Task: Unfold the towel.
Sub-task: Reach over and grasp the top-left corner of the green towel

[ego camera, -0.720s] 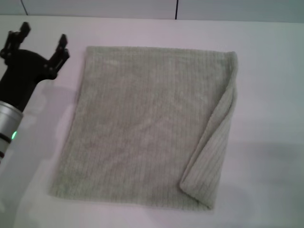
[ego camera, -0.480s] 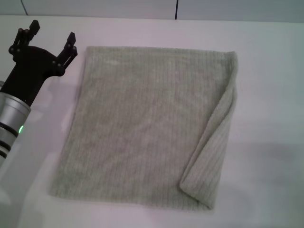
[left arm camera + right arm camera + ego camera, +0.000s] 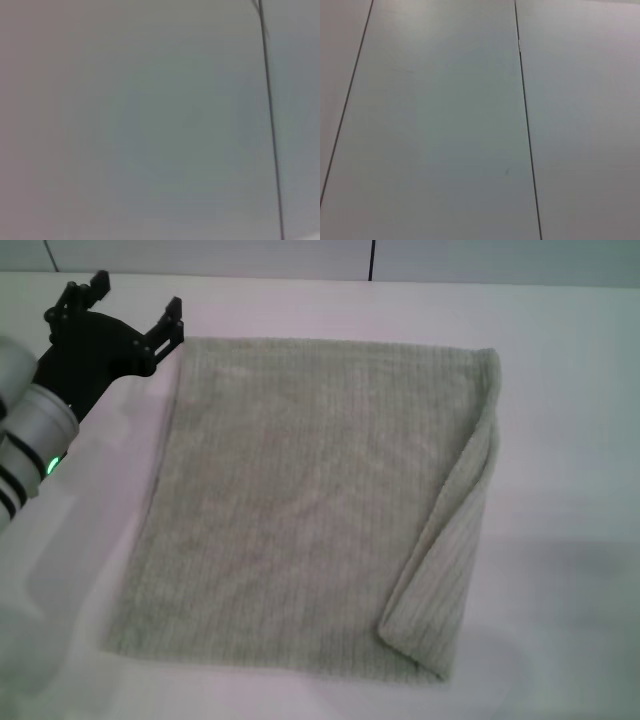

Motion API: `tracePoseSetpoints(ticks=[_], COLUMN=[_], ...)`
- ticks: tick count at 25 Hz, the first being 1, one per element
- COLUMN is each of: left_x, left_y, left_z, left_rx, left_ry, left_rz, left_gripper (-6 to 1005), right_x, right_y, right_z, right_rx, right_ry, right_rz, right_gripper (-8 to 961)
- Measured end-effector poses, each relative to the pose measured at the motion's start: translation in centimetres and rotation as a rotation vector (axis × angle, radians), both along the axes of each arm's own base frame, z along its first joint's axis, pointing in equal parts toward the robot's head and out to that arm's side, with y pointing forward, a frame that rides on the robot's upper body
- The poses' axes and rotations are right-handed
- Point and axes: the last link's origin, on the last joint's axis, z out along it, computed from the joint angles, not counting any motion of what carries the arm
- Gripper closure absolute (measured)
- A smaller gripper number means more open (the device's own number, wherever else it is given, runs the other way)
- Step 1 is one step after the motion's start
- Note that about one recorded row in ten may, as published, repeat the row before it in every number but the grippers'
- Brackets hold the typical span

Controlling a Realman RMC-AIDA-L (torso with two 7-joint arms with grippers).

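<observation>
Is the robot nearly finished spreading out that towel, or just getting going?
Mostly done: the towel lies flat on the table across most of its width. In hand: the left gripper, open and empty, sits by its far left corner. Left: the strip along its right edge is folded over.

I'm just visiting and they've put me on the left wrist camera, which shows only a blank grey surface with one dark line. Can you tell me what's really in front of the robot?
Observer: A pale grey-green towel lies spread on a white table, seen from the head camera.
Visitor: Is it completely flat?
Observer: No. Its right edge is folded over onto itself, a long flap running from the far corner to the near one.
Visitor: And where is the arm my camera rides on?
Observer: The left end effector is open, by the towel's far left corner, holding nothing.
Visitor: The other arm?
Observer: The right end effector appears in no view.
</observation>
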Motion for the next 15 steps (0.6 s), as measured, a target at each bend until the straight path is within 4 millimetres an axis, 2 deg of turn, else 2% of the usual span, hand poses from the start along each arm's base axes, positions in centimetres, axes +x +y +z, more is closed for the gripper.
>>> tracePoseSetpoints(ticks=[4, 5, 7, 15], left_x=[2.2, 2.2, 3.6, 5.0], left_y=[0.4, 0.4, 0.5, 0.7], left_z=[0.4, 0.4, 0.5, 0.3], left_rx=[-0.122, -0.122, -0.198, -0.254], left_ry=[0.066, 0.066, 0.134, 0.214], left_rz=[0.100, 0.100, 0.172, 0.253], left_gripper=[153, 154, 154, 156], right_x=[0.2, 0.2, 0.3, -0.8], right_y=[0.3, 0.4, 0.8, 2.1], right_z=[-0.1, -0.1, -0.3, -1.7], right_rx=[-0.029, -0.040, -0.075, -0.219], right_ry=[0.031, 0.038, 0.050, 0.003], right_rz=[0.008, 0.011, 0.027, 0.119], right_gripper=[222, 222, 222, 223])
